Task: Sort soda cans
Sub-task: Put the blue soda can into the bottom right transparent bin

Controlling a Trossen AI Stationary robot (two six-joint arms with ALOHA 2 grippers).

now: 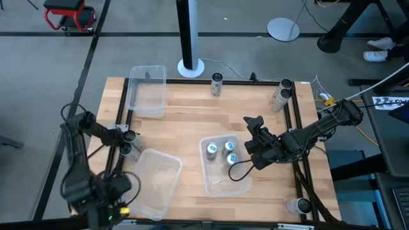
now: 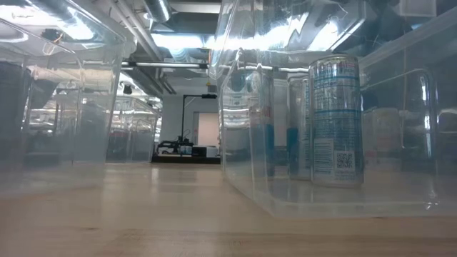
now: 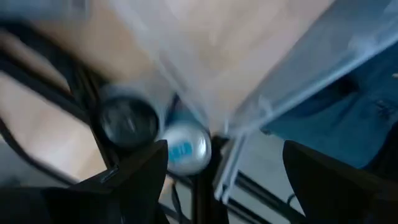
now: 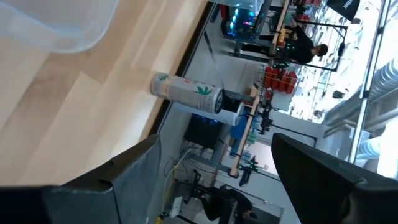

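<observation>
Three silver soda cans (image 1: 221, 152) stand upright in the middle clear bin (image 1: 223, 182); the low view shows them (image 2: 335, 121) through its wall. A dark-topped can (image 3: 127, 121) and a silver, blue-topped can (image 3: 185, 149) stand side by side at the table's left edge (image 1: 128, 142). My left gripper (image 3: 224, 180) hangs open just above them (image 1: 125, 137), pointing down. My right gripper (image 1: 255, 131) is open above the table, right of the middle bin, with nothing between its fingers (image 4: 214, 180). A silver can (image 4: 186, 93) stands at the far edge (image 1: 216, 83).
An empty clear bin (image 1: 147, 89) sits at the far left and another (image 1: 153, 182) at the near left. Two cans (image 1: 281, 96) stand at the far right corner and one (image 1: 300, 206) at the near right. Black frame rails run along the table's sides.
</observation>
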